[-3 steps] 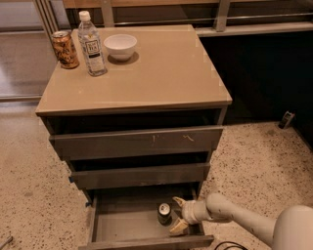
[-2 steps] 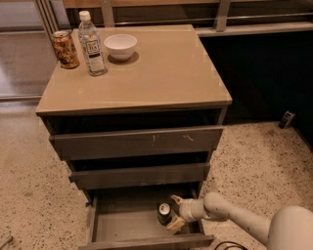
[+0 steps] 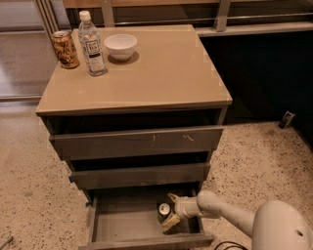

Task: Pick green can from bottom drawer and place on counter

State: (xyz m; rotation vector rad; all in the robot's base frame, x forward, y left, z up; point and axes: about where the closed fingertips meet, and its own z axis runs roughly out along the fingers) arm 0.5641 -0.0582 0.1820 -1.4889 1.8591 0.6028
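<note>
Our gripper [image 3: 167,211] sits in the bottom drawer [image 3: 122,222], fingers [image 3: 172,221] spread around the green can [image 3: 163,209]. Next we clench and lift.

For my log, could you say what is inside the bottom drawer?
The green can, with the end effector at it. Rear of the bottom drawer: hidden by the drawer above.

This looks like an office break area or a test space rather than a home, though the narrow view leaves that uncertain. Speckled terrazzo floor [image 3: 254,156] spreads on both sides of the gripper [image 3: 168,211], which is low in the bottom drawer [image 3: 127,219] of a free-standing dark cabinet [image 3: 137,141]. Well above the gripper, the tan counter [image 3: 166,73] carries a water bottle [image 3: 92,44], a white bowl [image 3: 120,46] and an orange-brown can [image 3: 65,49], and beyond it run metal frames [image 3: 222,10] and a dark wall panel [image 3: 264,73].
</note>
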